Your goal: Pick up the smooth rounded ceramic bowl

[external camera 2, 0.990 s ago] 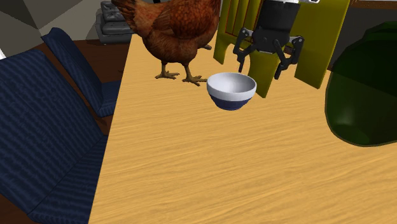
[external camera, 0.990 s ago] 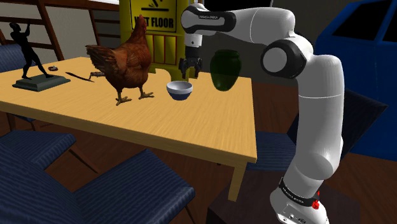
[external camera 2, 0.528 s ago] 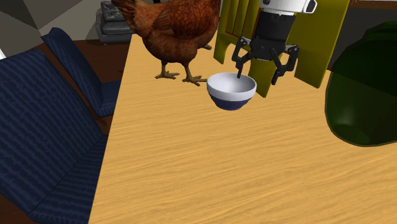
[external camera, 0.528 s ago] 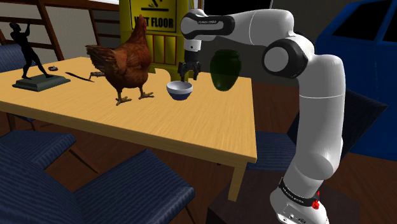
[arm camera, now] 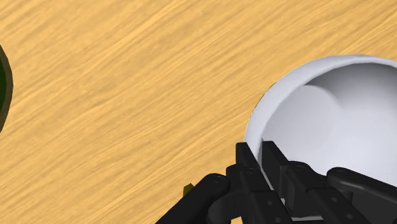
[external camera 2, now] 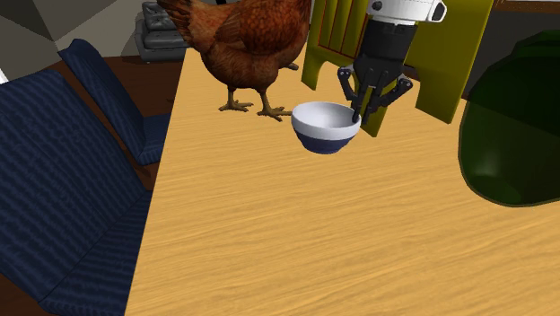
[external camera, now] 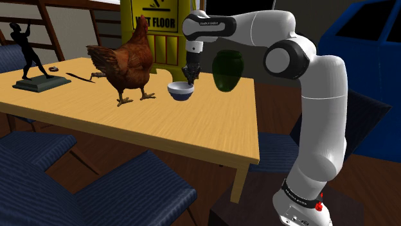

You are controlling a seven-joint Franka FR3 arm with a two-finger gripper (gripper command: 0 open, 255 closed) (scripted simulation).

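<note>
A small rounded bowl (external camera: pixel 180 92) (external camera 2: pixel 325 127) (arm camera: pixel 331 114), white inside with a dark blue outside, stands on the wooden table (external camera: pixel 193 128). My black gripper (external camera: pixel 190 78) (external camera 2: pixel 362 115) (arm camera: pixel 263 156) comes straight down onto its rim on the side nearest the green vase. The fingers (arm camera: pixel 250 165) are shut on that rim, one inside the bowl and one outside it. The bowl rests on the table.
A brown hen figure (external camera: pixel 125 61) (external camera 2: pixel 247 45) stands close beside the bowl. A dark green vase (external camera: pixel 227 69) (external camera 2: pixel 516 135) is on the other side. A yellow wet-floor sign (external camera: pixel 154 32) rises behind, and a black statue (external camera: pixel 32 61) stands at the table's far end. Blue chairs (external camera: pixel 96 186) line the near edge.
The gripper came down from above the bowl's far side onto its rim, and its fingers, wide apart before, have closed on that rim.
</note>
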